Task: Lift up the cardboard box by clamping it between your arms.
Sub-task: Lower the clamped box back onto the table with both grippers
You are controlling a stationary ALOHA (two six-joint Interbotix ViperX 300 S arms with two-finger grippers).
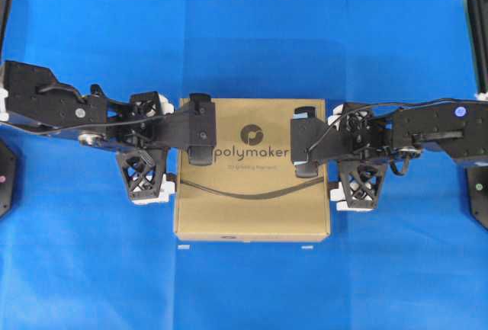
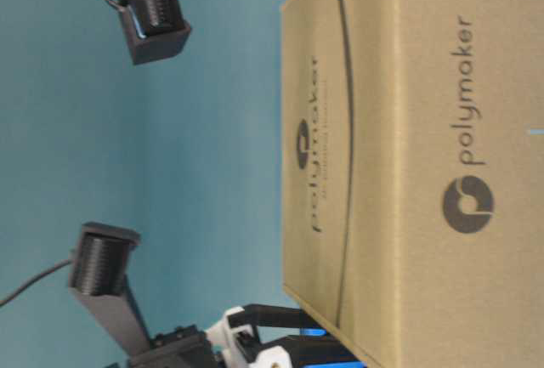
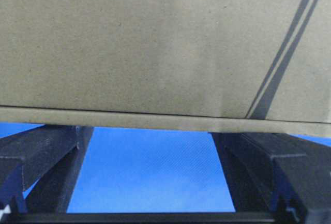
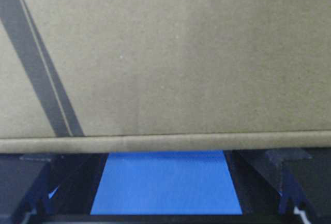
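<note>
The brown cardboard box (image 1: 252,193), printed with a round logo, "polymaker" and a curved line, sits between my two arms on the blue cloth. My left gripper (image 1: 164,151) is open, its spread lattice fingers (image 1: 142,171) against the box's left side. My right gripper (image 1: 339,155) is open too, fingers (image 1: 358,181) against the right side. Both wrist cameras overhang the box top. In the left wrist view the box edge (image 3: 165,120) runs across the open gripper (image 3: 152,131); the right wrist view shows the opposite edge (image 4: 165,142) and the right gripper (image 4: 165,151). The table-level view shows the box (image 2: 408,172) close up. Whether it is off the cloth, I cannot tell.
Blue cloth (image 1: 244,48) covers the table around the box. Two small white marks (image 1: 183,248) lie on the cloth just in front of the box. Dark arm bases stand at the far left (image 1: 4,177) and far right (image 1: 479,193) edges.
</note>
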